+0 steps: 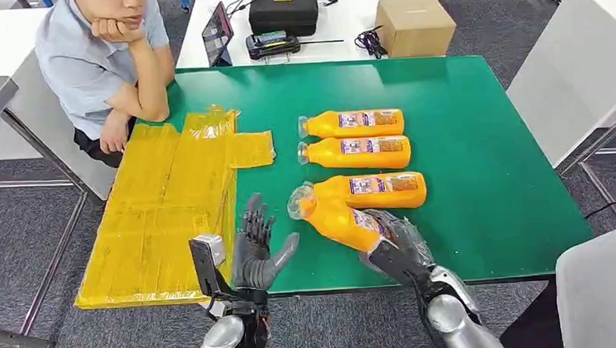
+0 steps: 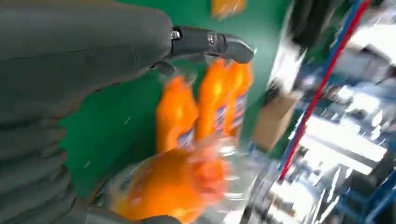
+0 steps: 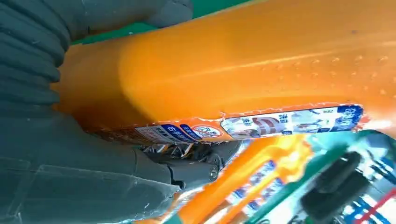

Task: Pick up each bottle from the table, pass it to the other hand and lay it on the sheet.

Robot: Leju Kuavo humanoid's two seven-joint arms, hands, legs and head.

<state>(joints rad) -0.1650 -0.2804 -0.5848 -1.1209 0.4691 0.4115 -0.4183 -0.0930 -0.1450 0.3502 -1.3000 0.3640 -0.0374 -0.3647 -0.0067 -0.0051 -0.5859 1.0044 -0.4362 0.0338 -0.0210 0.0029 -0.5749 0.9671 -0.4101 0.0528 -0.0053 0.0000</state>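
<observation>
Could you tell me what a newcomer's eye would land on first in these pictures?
Probably the orange bottle gripped by the right hand at the near edge of the green table, with three more bottles lying in a row behind it. Next, the yellow sheet to their left, beside the open left hand.

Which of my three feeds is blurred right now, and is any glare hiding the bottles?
Head view: sharp, evenly lit, bottles readable. Left wrist view: motion-blurred, with bright glare streaks at one side; the held bottle is smeared. Right wrist view: label legible, background soft.
</observation>
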